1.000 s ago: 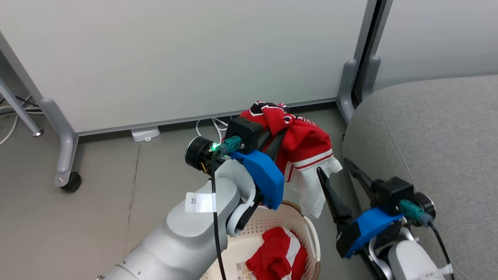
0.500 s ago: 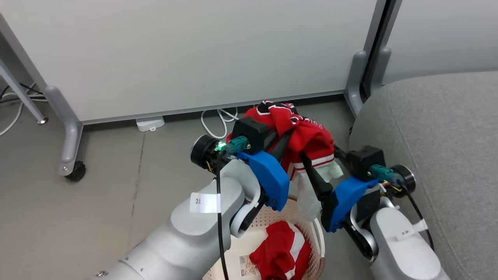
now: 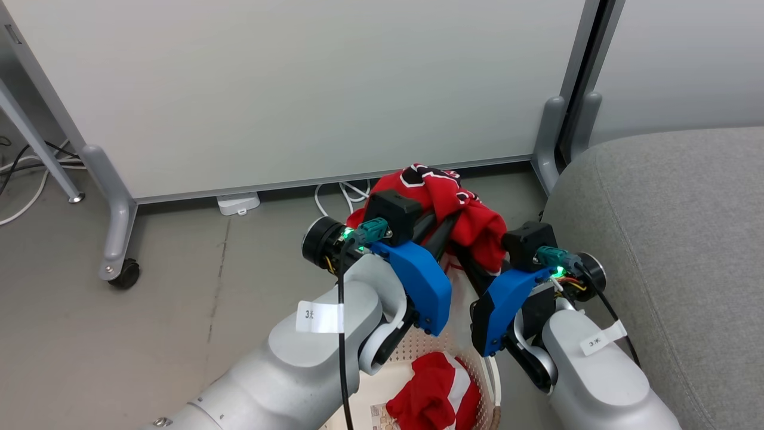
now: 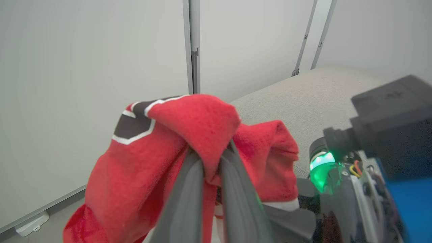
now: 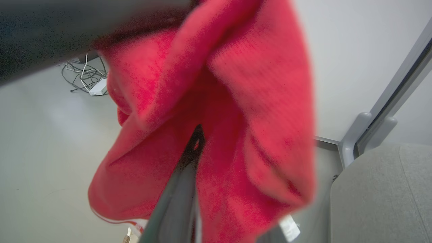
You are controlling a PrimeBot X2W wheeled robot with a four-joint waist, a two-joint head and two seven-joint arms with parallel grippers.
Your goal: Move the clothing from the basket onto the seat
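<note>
Jersey (image 4: 141, 162) in left jaws close-up, head view adds shorts (image 3: 433, 400) in basket (image 3: 462, 358).

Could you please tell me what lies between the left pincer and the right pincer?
The red jersey, bunched up, hangs between the left pincer and the right pincer; the head view shows it.

the jersey (image 3: 483, 230) in the middle is red, with a black patch edged in white. the shorts (image 3: 436, 400) at the bottom are red with a white band. the basket (image 3: 444, 345) is cream with tiny holes. the seat (image 3: 668, 239) at the right is grey.
</note>
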